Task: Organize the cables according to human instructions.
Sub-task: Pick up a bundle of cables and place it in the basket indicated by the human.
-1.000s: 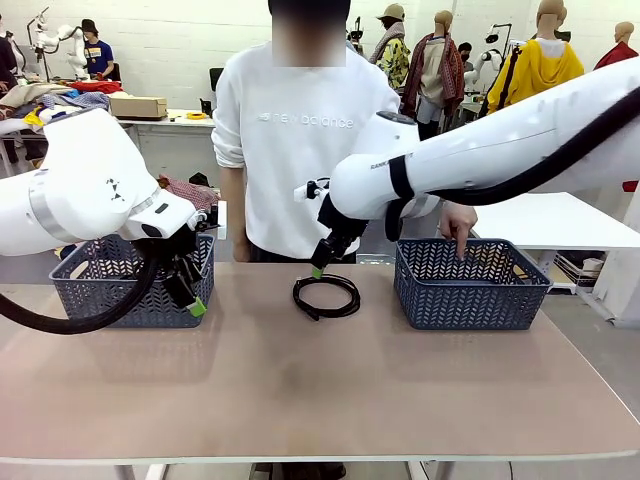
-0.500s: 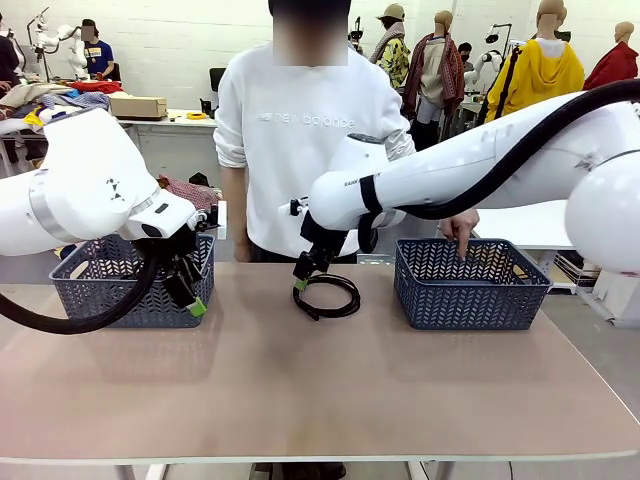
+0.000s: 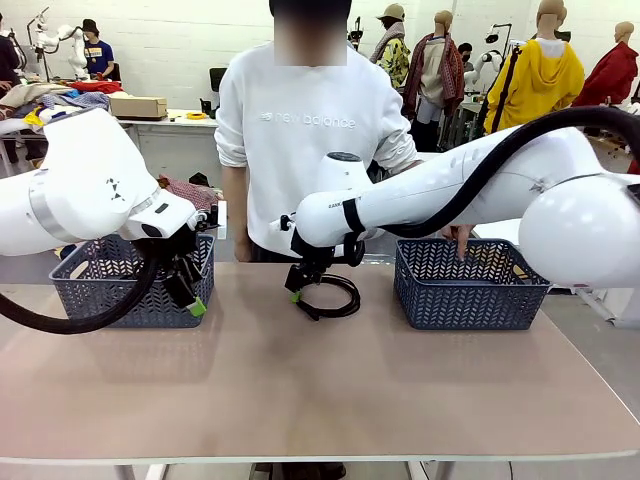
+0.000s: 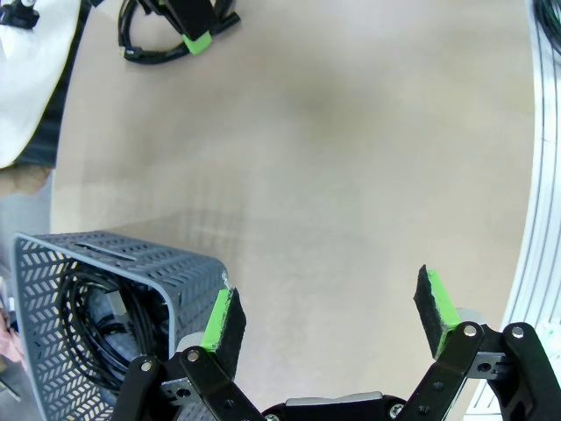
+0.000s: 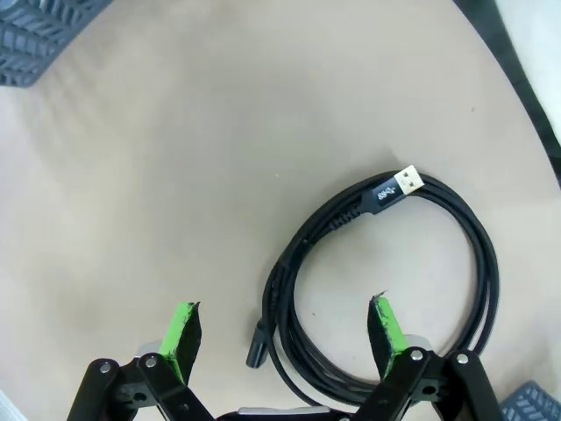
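Right gripper [image 5: 285, 338], jaws spread, hangs above the left side of the coiled thin black cable [image 5: 386, 272] lying flat mid-tabletop [image 3: 300, 390]; left gripper [image 4: 329, 320], also spread, well apart.

Front camera faces across the bench [image 3: 300, 400] toward the person; both wrist cameras look down closely, sharing the coiled cable [image 5: 386, 289].
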Available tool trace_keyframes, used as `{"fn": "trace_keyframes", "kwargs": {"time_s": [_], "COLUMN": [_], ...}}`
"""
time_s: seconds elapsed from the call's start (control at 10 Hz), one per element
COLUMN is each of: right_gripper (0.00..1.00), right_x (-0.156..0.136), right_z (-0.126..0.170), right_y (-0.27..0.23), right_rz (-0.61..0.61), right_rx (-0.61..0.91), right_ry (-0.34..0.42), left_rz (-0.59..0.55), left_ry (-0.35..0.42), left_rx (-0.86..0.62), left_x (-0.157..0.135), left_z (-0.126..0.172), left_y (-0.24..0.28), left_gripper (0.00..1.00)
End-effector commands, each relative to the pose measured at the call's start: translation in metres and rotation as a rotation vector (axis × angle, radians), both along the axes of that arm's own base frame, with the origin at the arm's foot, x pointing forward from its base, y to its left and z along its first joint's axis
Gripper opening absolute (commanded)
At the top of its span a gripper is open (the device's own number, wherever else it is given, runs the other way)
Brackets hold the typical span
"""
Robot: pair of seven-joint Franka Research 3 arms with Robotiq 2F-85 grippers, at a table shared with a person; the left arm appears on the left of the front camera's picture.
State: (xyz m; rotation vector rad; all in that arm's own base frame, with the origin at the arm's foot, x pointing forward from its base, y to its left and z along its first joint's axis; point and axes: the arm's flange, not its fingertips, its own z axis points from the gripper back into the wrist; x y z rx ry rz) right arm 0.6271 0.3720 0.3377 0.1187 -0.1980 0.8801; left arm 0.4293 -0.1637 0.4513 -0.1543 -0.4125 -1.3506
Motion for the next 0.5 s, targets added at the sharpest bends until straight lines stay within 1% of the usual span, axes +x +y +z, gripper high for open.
{"fn": "trace_keyframes", "kwargs": {"time_s": [0.0, 0.4], "right_gripper": [1.0, 1.0], "right_x": [0.009, 0.015], "right_z": [0.0, -0.014], "right_y": [0.012, 0.013], "right_rz": [-0.043, -0.095], "right_rx": [-0.059, -0.109], "right_ry": [0.001, 0.018], "left_rz": [-0.004, -0.004], "left_ry": [-0.001, -0.001], "left_rx": [0.007, 0.007], "left_x": [0.001, 0.001], "left_z": [0.002, 0.002], "left_y": [0.002, 0.002], "left_gripper": [1.0, 1.0]}}
